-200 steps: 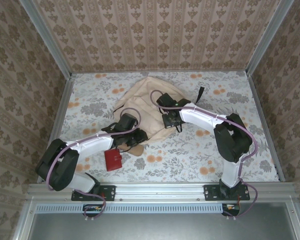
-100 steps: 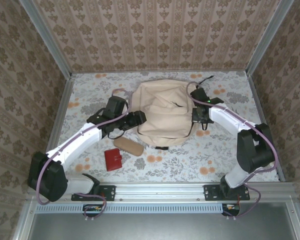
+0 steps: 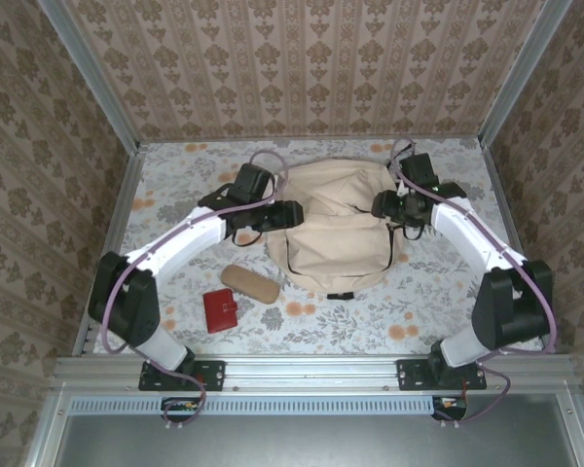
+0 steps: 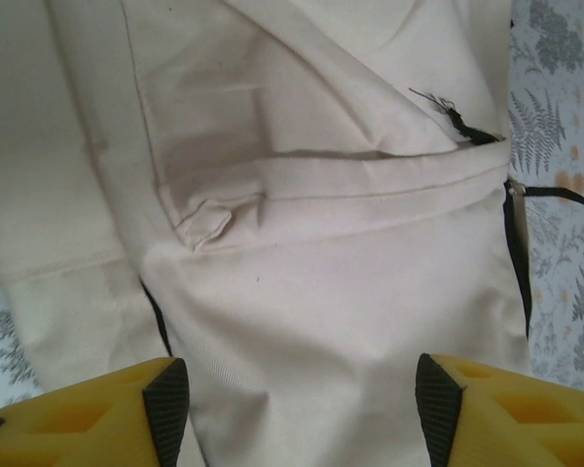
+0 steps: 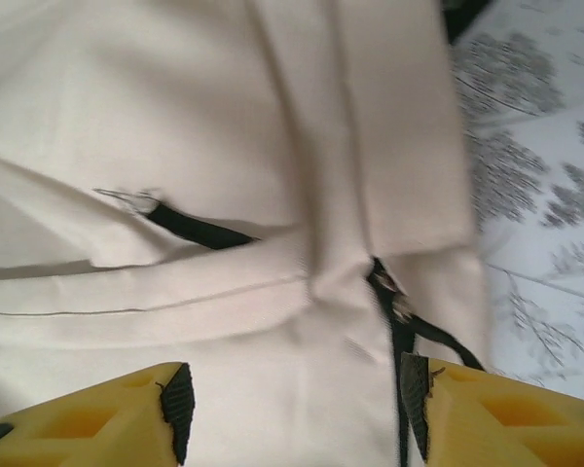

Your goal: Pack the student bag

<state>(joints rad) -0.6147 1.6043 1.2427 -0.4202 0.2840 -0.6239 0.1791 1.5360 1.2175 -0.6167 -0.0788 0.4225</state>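
Altogether: one student bag (image 3: 336,229), one tan oblong case (image 3: 250,283), one red wallet (image 3: 219,310), two arms, two claws.
Bag place: a little above the middle of the top view, lying slumped on the flowered bench (image 3: 419,292), with a claw at its left edge and one at its right.
Case and wallet: lower left of the bag in the top view, apart from it; the wallet sits just below and left of the case, and I cannot tell whether they touch.
Left claw (image 3: 294,215): at the bag's left edge, spread wide; its yellow fingers (image 4: 165,409) stand in the lower corners of the left wrist view with cream cloth lying between them, pinching nothing.
Right claw (image 3: 382,206): at the bag's upper right edge, likewise spread; its fingers (image 5: 414,404) stand apart over the cloth, gripping nothing.
Top view adds: both arms reaching in from the bottom of the frame, and dark zipper lines down the bag's left and right sides.
Left wrist view adds: a folded seam across the middle and a frayed dark thread (image 4: 453,112) at upper right.
Right wrist view adds: a dark frayed strap end left of centre and a zipper pull (image 5: 394,306) with a dark cord at lower right, somewhat blurred.
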